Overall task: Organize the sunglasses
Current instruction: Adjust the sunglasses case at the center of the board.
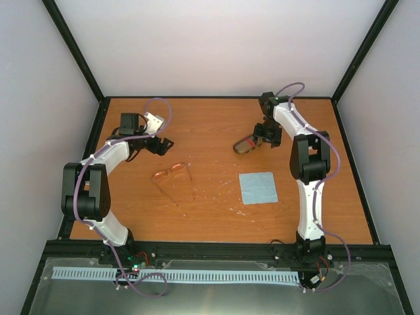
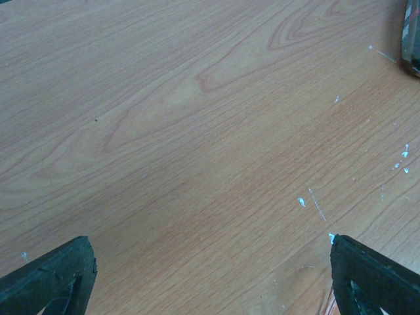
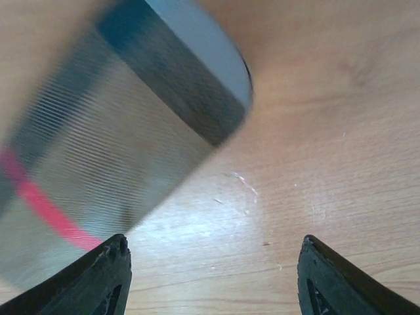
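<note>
The sunglasses (image 1: 172, 176), with orange-pink lenses and thin arms unfolded, lie on the wooden table (image 1: 216, 125) left of centre. My left gripper (image 1: 164, 144) hovers just behind them. In the left wrist view the left gripper (image 2: 210, 239) is wide open over bare wood. My right gripper (image 1: 261, 139) is at the back right, by the tan red-striped case (image 1: 245, 146). The right wrist view shows the right gripper (image 3: 214, 237) open with only wood between the fingers. There the case (image 3: 111, 144) looks blurred and sits up against the left finger (image 3: 108, 275).
A light blue square cloth (image 1: 258, 188) lies flat in front of the case, near the right arm. One end of the case (image 2: 412, 39) shows at the top right of the left wrist view. Black frame rails border the table on all sides.
</note>
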{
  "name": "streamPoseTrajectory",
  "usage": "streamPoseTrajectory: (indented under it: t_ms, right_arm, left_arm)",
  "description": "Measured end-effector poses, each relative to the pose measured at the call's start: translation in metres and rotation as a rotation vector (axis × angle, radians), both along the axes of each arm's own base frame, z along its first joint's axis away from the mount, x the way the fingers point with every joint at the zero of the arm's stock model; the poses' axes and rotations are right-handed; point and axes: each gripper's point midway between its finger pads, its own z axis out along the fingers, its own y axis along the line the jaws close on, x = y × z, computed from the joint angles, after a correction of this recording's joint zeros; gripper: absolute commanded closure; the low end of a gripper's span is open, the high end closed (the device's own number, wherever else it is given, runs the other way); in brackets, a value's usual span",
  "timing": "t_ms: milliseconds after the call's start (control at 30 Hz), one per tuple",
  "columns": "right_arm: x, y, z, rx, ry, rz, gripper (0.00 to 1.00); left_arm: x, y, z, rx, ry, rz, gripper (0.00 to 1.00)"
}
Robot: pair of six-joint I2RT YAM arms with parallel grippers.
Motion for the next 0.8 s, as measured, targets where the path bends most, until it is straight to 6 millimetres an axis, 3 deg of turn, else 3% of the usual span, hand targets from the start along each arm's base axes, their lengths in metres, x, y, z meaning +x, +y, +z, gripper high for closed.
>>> streamPoseTrajectory:
  t_ms: [200, 333, 600, 800]
  right_arm:
    - [0.030, 0.012, 0.053, 0.055, -0.132, -0.079, 0.28]
    - [0.034, 0.030, 0.070, 0.096, -0.136, -0.133, 0.25]
    - [0.006, 0.077, 0.025, 0.145, 0.054, -0.185, 0.21]
    - [0.002, 0.081, 0.019, 0.161, 0.099, -0.284, 0.18]
  left_arm:
    - [0.000, 0.000, -0.001, -0.004, 0.000, 0.003, 0.04]
    - [-0.001, 0.000, -0.002, -0.004, 0.001, 0.002, 0.04]
    - [0.001, 0.005, -0.001, -0.013, -0.010, 0.001, 0.03]
    - [0.006, 0.019, 0.002, -0.014, -0.038, 0.014, 0.03]
